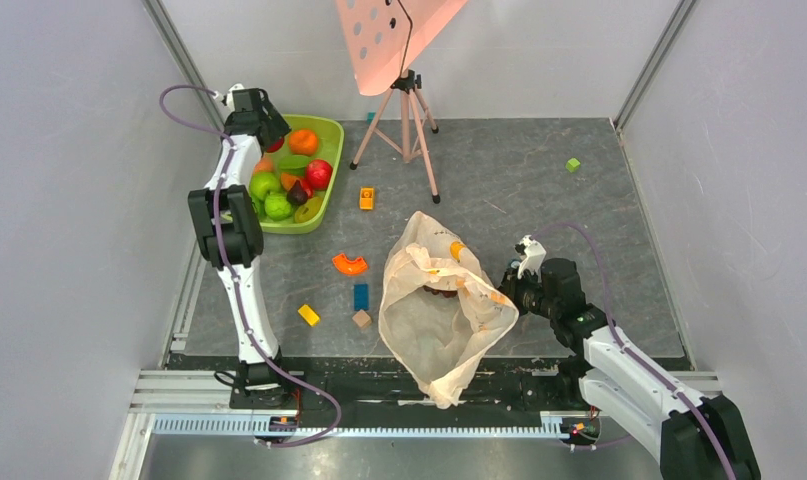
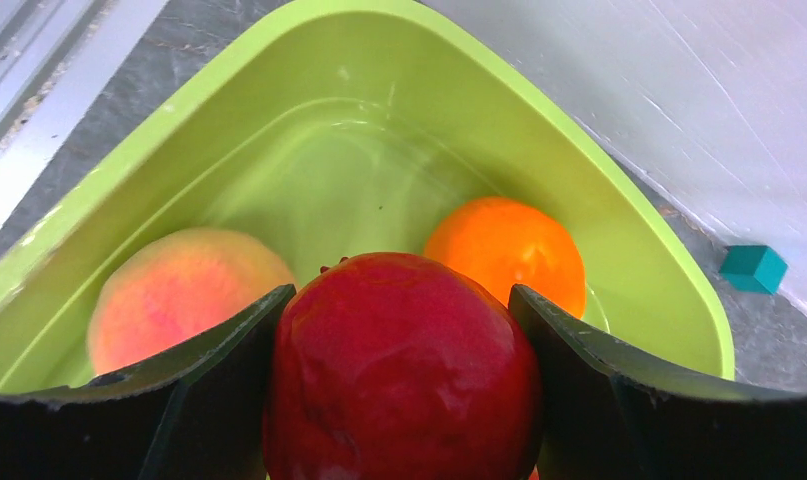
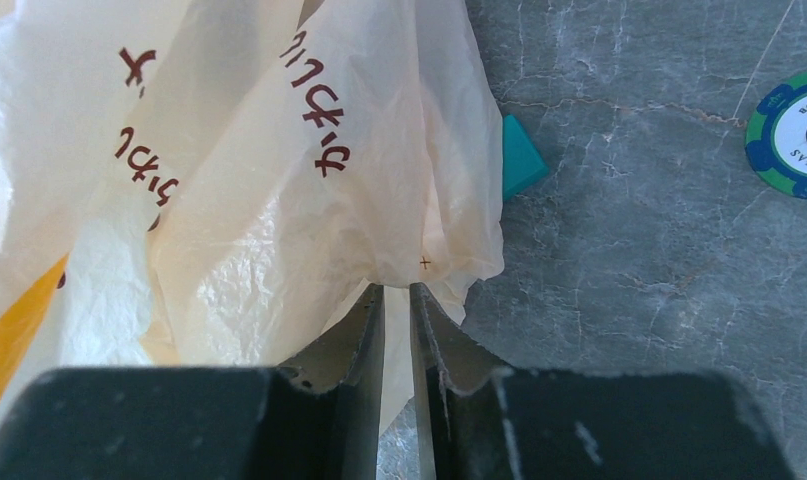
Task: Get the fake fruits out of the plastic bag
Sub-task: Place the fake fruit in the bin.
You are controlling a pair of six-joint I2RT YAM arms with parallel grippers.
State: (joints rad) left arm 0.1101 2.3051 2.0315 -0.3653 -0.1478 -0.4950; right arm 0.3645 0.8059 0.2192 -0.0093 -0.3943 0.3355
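Gripped by my left end effector (image 2: 399, 295), the apple (image 2: 399, 385) should be released low into the tub (image 2: 379, 150) below; my right end effector (image 3: 397, 292) pinches the bag (image 3: 259, 220).

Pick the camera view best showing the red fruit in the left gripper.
Left wrist: the red fruit fills the foreground, clamped in the left gripper over the green tub. Top external shows only a red sliver beside the gripper; right wrist shows none of it.

top camera looks down from above the near edge; the close left wrist view shares the far-left corner tub (image 2: 379, 150) with it, the close right wrist view the bag (image 3: 279, 200).
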